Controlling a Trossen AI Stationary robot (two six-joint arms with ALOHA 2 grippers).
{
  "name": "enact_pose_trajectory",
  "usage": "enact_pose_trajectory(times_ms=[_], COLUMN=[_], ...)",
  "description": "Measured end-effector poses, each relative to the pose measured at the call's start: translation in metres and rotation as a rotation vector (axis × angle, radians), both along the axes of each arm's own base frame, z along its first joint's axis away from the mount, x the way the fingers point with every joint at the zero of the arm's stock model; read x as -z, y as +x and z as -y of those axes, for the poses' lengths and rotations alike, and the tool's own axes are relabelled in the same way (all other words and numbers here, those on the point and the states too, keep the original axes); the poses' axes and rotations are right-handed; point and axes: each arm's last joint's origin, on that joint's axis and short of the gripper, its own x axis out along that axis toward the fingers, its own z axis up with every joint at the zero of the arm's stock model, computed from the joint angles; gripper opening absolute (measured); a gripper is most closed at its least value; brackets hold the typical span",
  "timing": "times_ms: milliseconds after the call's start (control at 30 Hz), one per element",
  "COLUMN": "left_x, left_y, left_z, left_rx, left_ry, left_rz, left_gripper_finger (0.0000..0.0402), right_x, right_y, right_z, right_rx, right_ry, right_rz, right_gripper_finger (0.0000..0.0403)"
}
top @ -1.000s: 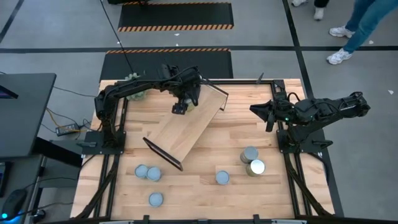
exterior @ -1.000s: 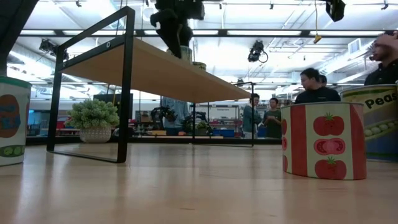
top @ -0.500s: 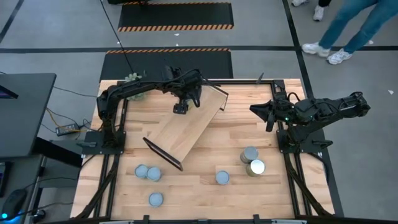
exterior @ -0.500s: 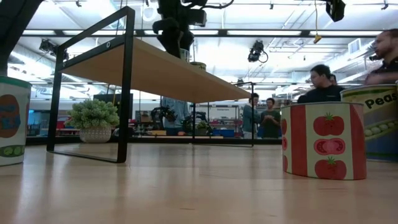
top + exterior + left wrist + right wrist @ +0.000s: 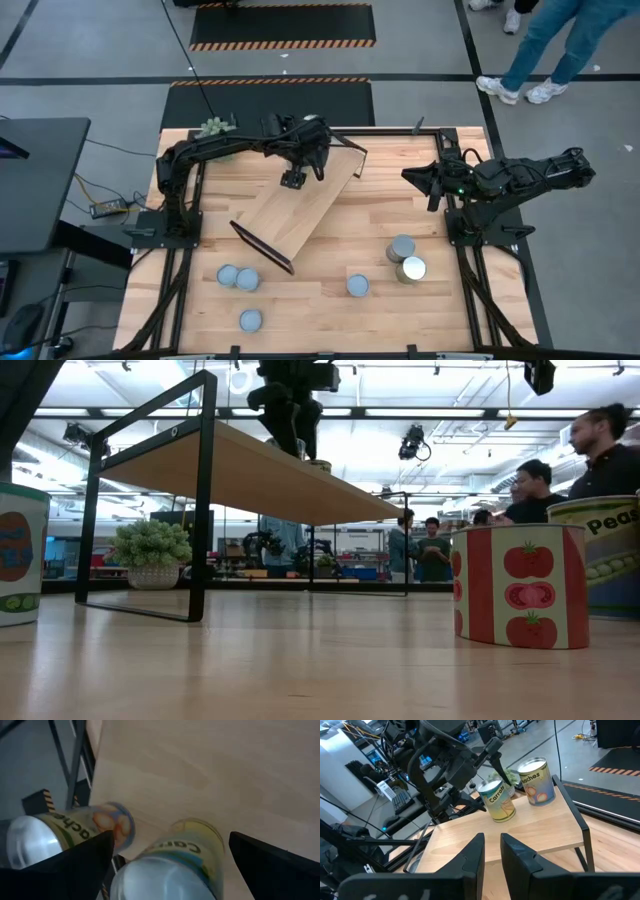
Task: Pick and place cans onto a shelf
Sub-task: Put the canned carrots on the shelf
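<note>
The shelf (image 5: 300, 215) stands slantwise on the table's middle, on its black frame ends. Two cans stand upright on its far end: a carrots can (image 5: 499, 800) and a peaches can (image 5: 536, 782). My left gripper (image 5: 298, 172) hangs over them, pointing steeply down. It is open, with one finger (image 5: 75, 865) on each side of the carrots can (image 5: 170, 865), touching nothing that I can see. Several more cans stand on the tabletop, among them two at the near left (image 5: 238, 277) and two at the right (image 5: 405, 258). My right gripper (image 5: 410, 177) waits at the right, slightly open and holding nothing.
A spiky green plant (image 5: 213, 127) sits at the far left corner. In the low view a tomato can (image 5: 520, 585) and a peas can (image 5: 600, 550) stand close by on the right. Bare tabletop (image 5: 400, 215) lies right of the shelf. People stand and walk beyond the table.
My left gripper has rolled a little at the wrist above the cans on the shelf. Both cans have stayed put. People in the room behind have walked on.
</note>
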Motion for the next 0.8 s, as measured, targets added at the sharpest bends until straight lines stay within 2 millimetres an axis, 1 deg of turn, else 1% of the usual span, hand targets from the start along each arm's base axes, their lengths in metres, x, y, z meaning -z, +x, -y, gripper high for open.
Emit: enact_pose_trajectory(times_ms=[100,233,400,467,633,800], left_x=[-0.003,-0.013,-0.032,-0.036,-0.039,-0.036], left_y=[0.002,0.005,0.0,-0.005,-0.016,-0.018], left_z=[0.006,0.018,0.03,0.033,0.043,0.056], left_rx=[0.012,0.019,-0.069,-0.109,-0.165,-0.155], left_ry=[0.011,0.043,-0.003,-0.026,-0.094,-0.107], left_rz=[0.012,0.047,0.122,0.115,0.084,0.037], left_gripper_finger=[0.04,0.04,0.04,0.0398,0.037,0.0333], right_x=[0.0,0.0,0.0,0.0,0.0,0.0], right_y=[0.0,0.0,0.0,0.0,0.0,0.0], right_z=[0.0,0.0,0.0,0.0,0.0,0.0], right_rx=[0.0,0.0,-0.002,-0.003,-0.007,-0.01], right_ry=[0.0,0.0,-0.005,-0.011,-0.031,-0.04], right_rz=[0.0,0.0,-0.002,-0.004,-0.012,-0.015], right_gripper_finger=[0.0068,0.0068,0.0068,0.0068,0.0068,0.0068])
